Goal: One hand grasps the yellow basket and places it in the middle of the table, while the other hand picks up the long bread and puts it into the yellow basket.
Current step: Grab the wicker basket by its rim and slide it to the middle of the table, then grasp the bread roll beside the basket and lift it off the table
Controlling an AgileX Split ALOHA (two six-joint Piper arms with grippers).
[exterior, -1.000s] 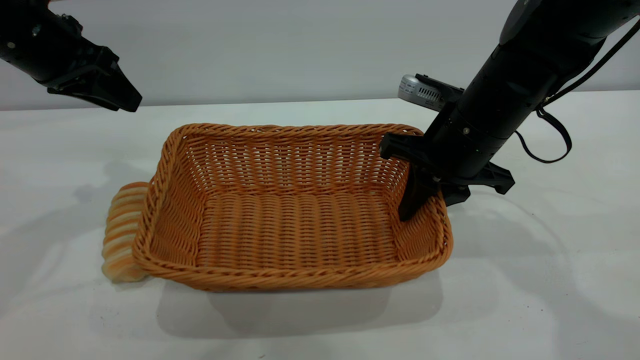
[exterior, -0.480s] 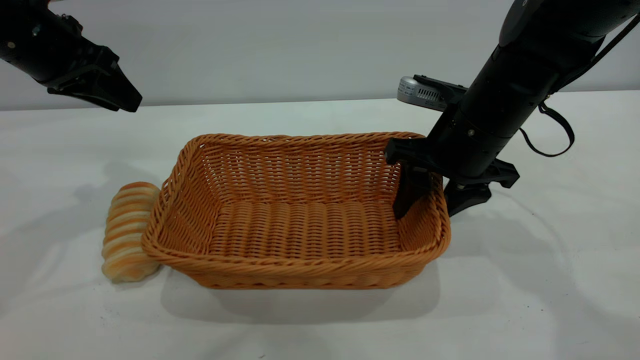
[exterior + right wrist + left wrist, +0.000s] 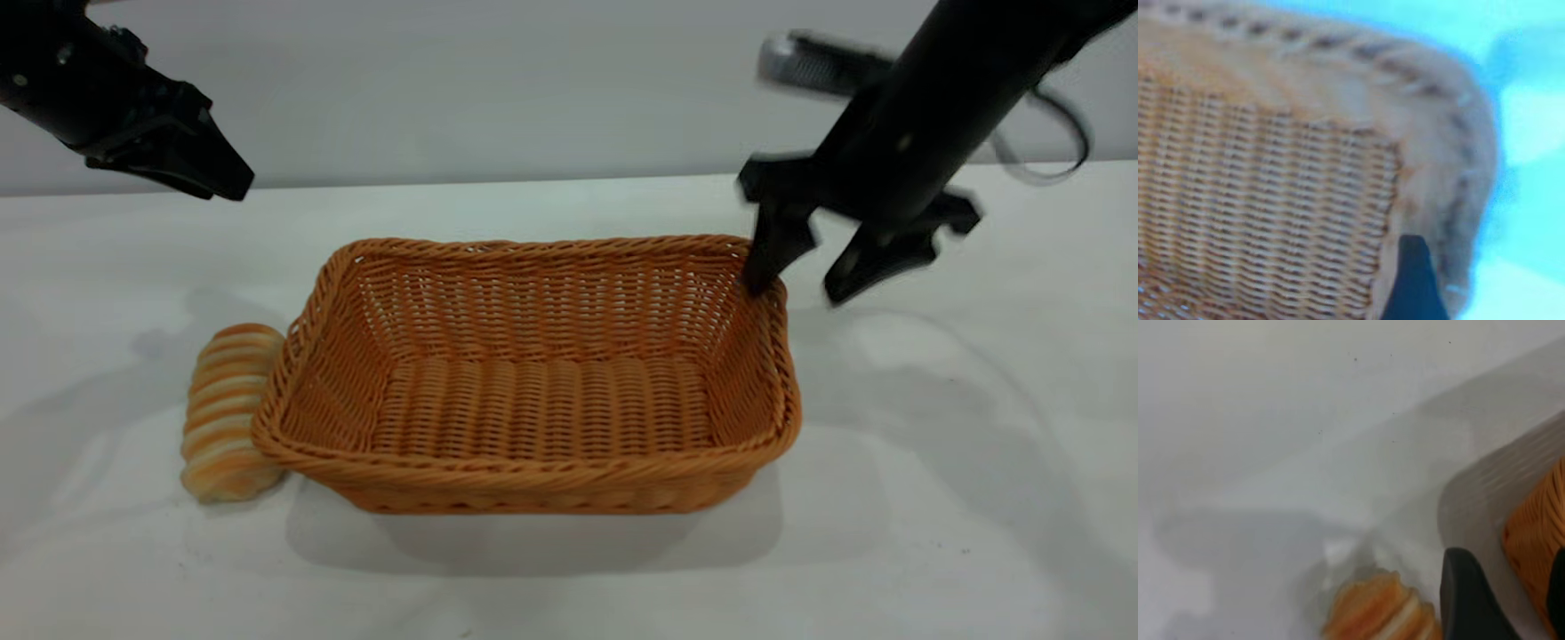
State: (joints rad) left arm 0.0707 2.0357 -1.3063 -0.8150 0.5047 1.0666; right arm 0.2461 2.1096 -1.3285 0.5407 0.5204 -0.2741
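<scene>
Orange-tan woven yellow basket (image 3: 533,373), braided rim, flat beside right gripper (image 3: 805,271) with jaws apart.

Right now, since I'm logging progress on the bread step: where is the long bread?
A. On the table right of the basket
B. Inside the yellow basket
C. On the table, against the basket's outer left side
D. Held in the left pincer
C: the long bread lies on the table against the outer left wall of the yellow basket, whose inside is bare; the left pincer hangs above and away from it.
</scene>
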